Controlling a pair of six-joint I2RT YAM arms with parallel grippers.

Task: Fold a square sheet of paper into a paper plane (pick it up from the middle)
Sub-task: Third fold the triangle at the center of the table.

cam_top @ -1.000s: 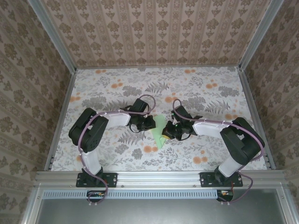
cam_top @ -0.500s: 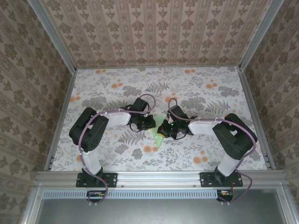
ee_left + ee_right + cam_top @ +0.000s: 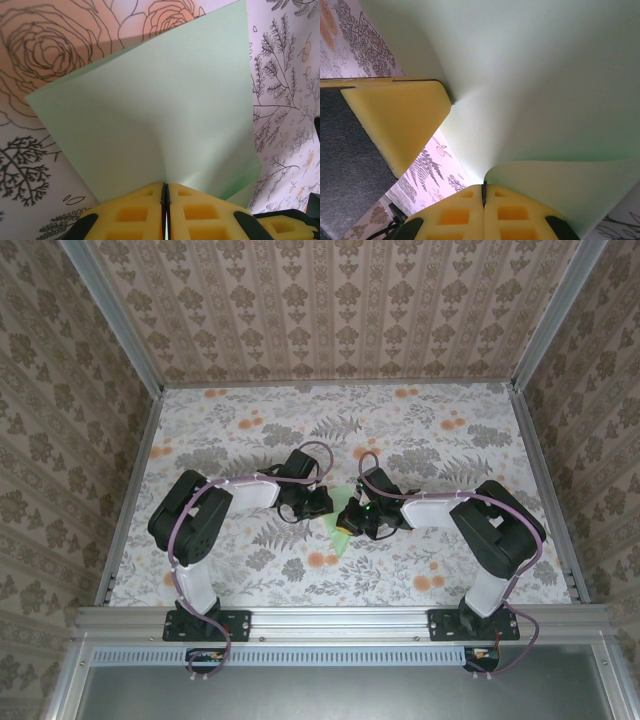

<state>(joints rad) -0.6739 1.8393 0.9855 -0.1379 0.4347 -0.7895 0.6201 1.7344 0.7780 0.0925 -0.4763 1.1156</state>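
Floral-printed tabletop (image 3: 430, 430) lies bare on every side of the two grippers, out to the papered walls (image 3: 330, 300). The left gripper (image 3: 322, 504) and the right gripper (image 3: 353, 520) are close together, each clamped tight on the thin pale mint-green square sheet of paper (image 3: 336, 537) between them. Its free corner points toward the arm bases.

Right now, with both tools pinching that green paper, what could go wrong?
1. The left tool and right tool are both shut on the same square sheet of paper, close together; pulling apart might tear it.
2. In the right wrist view the sheet curls beside the jaws, so a stray crease might form.
3. Each tool seems to pinch only a small bit, so the sheet might slip out.
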